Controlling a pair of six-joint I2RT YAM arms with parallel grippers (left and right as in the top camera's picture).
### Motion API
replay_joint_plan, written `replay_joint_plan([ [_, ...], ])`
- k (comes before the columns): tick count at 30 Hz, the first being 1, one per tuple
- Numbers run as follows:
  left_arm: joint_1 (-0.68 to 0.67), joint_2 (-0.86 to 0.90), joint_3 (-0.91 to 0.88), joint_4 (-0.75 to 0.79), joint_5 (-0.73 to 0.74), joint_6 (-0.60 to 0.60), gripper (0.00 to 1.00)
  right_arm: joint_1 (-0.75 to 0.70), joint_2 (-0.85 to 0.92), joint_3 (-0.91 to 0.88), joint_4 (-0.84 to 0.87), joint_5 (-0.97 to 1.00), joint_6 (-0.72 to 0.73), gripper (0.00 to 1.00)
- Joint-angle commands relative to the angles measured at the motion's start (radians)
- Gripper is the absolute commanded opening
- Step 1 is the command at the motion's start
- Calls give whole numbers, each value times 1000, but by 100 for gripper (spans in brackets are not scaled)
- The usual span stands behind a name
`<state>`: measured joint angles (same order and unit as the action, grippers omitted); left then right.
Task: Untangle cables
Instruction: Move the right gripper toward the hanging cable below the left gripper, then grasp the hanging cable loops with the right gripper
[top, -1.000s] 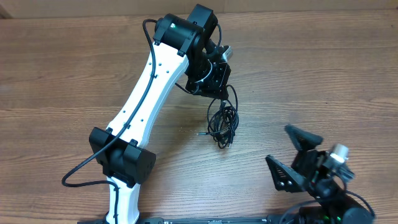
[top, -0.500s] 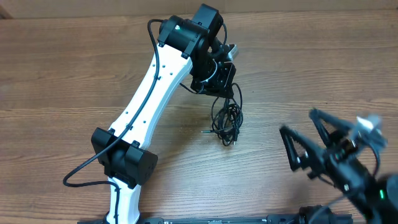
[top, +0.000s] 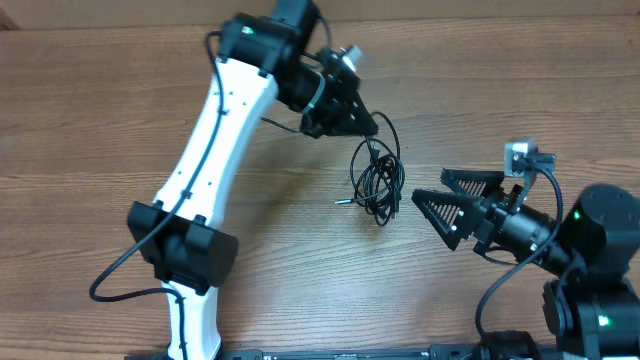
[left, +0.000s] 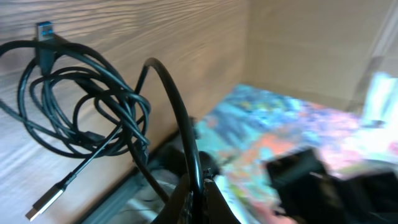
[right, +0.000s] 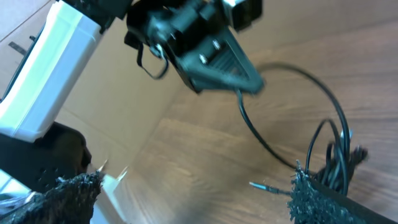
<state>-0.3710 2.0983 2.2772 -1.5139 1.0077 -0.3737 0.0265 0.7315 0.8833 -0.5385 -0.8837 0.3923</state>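
Cables (top: 378, 182) are hanging as one loose black tangle just right of the overhead frame's centre, above the wooden table (top: 100, 100). The left gripper (top: 372, 124) is reaching in from the upper middle, its jaws pinched shut on a single strand (left: 185, 127) that is arching up out of the bundle. In the left wrist view that strand is running down into the closed fingertips at the bottom edge. The right gripper (top: 430, 184) is hovering just right of the tangle, spread wide, holding nothing and pointing toward it.

The cords are looking thin, light and limp, so a pull is likely going to drag the whole clump along rather than separating it, and the smooth jackets may be slipping through a weak pinch. A silver-tipped plug (left: 46, 200) is sticking out at the lower left of the left wrist view, and a blue-tipped plug (left: 43, 28) is showing at its upper left. A free end like these, gripped just behind the plug, is probably offering the right gripper its surest hold.
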Motion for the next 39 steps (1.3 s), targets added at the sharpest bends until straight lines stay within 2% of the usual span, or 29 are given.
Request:
replay_joint_plan([
  [1, 25, -18, 11, 0, 172, -60, 4, 2, 45, 12, 6, -38, -10, 99],
  [5, 32, -18, 11, 0, 172, -140, 4, 47, 117, 12, 9, -22, -127, 100],
  [9, 30, -18, 11, 2, 172, -211, 4, 131, 173, 16, 16, 91, -127, 100],
  [11, 32, -18, 11, 10, 172, -227, 4, 185, 197, 16, 18, 204, -79, 100],
  [13, 39, -18, 11, 10, 175, -247, 4, 229, 219, 16, 17, 340, 30, 100],
  [15, 47, -18, 11, 10, 199, -247, 4, 265, 248, 16, 26, 404, 97, 100],
  [22, 70, -18, 11, 8, 220, -175, 4, 283, 343, 16, 46, 486, 236, 100],
  [27, 91, -18, 11, 7, 215, -121, 4, 254, 348, 16, 50, 550, 267, 100],
  [29, 98, -18, 11, -2, 216, -107, 5, 248, 350, 16, 56, 553, 270, 90],
  [32, 100, -18, 11, -8, 217, -105, 4, 249, 367, 16, 58, 549, 316, 68],
  [34, 97, -18, 11, -13, 225, -105, 4, 249, 388, 16, 58, 534, 336, 59],
  [36, 95, -18, 11, -25, 236, -105, 4, 249, 415, 16, 62, 514, 345, 53],
  [39, 96, -18, 11, -26, 221, -105, 4, 249, 450, 16, 85, 462, 345, 51],
])
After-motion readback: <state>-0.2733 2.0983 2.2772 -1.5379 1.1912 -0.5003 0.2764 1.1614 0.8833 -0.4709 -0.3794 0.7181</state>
